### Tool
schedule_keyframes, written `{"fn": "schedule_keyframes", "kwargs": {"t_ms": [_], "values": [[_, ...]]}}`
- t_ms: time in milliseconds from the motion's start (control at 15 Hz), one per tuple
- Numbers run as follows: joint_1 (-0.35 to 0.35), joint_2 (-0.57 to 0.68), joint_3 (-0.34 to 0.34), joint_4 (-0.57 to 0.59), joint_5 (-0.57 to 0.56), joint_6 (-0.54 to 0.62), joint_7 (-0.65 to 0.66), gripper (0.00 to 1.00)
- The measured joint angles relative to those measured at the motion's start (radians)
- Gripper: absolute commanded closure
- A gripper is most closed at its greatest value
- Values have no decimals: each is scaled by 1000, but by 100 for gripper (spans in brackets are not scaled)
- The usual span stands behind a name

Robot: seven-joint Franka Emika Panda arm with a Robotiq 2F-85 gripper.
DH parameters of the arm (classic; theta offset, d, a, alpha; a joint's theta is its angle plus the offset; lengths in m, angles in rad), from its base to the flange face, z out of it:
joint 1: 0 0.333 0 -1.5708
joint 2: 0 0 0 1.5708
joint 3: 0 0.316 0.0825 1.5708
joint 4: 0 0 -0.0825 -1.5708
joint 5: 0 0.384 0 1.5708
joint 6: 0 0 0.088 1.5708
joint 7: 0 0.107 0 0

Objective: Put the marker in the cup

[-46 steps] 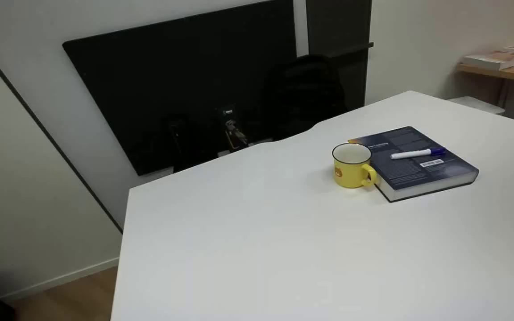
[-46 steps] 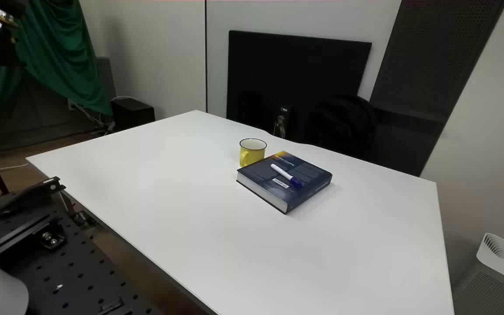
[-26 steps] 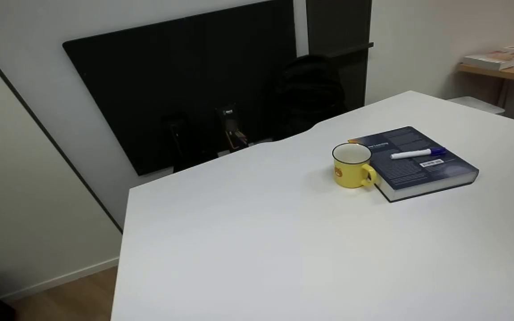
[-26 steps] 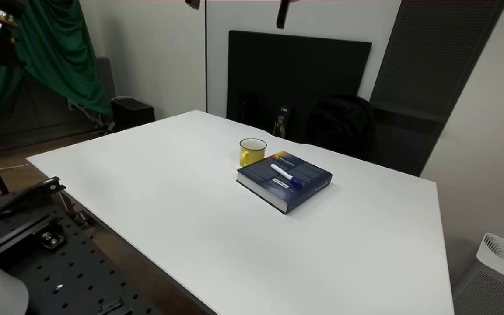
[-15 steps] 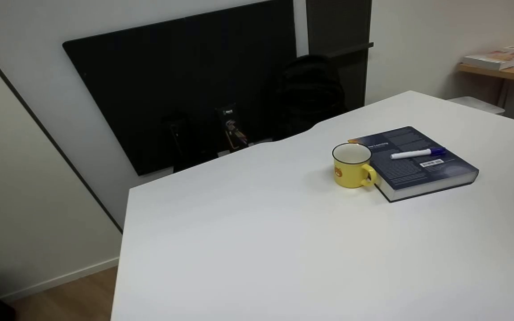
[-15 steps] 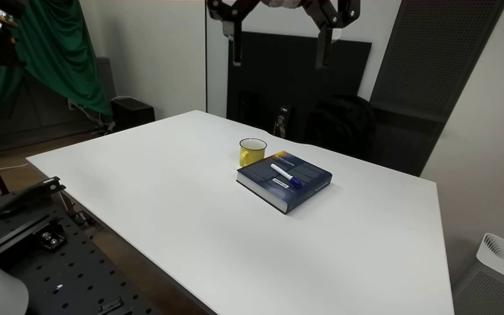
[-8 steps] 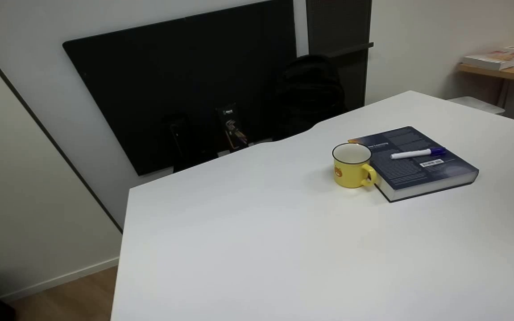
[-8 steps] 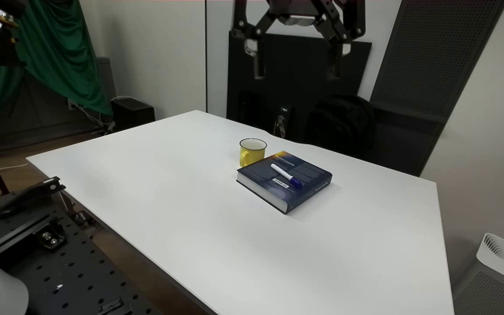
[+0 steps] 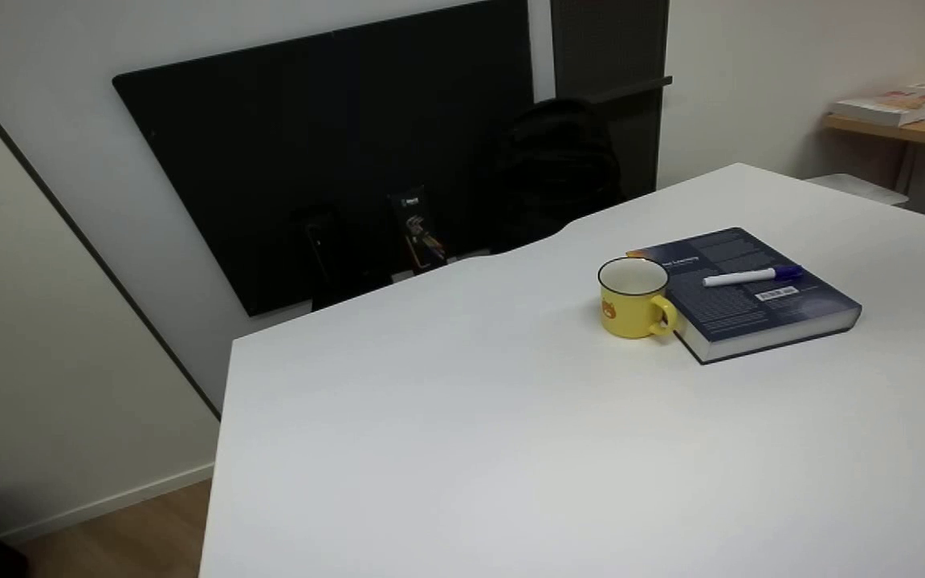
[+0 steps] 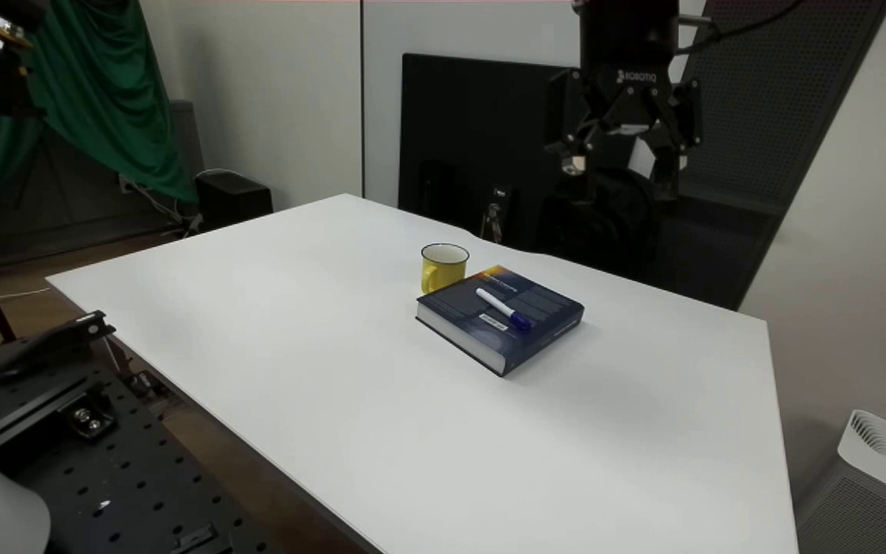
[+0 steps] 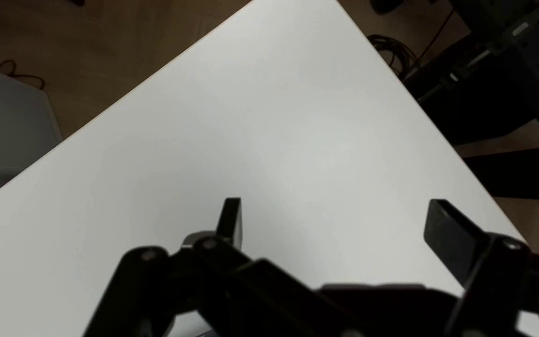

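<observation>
Exterior view: tool is hanging widely parted, holding nothing; marker is lying on the book toward the bench's notched edge. Tool should be centring above its barrel, straddling crosswise.

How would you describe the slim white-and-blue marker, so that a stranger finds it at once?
On the large white table, find the thick dark-blue book. The marker, a white stick with one blue end, lies on its cover. Neither the book nor the round yellow mug beside it is slim like this.
</observation>
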Motion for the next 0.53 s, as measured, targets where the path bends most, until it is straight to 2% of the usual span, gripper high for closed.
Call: {"fn": "schedule_keyframes", "kwargs": {"t_ms": [533], "values": [[-122,399,144,431,175,52,-290,0]]}}
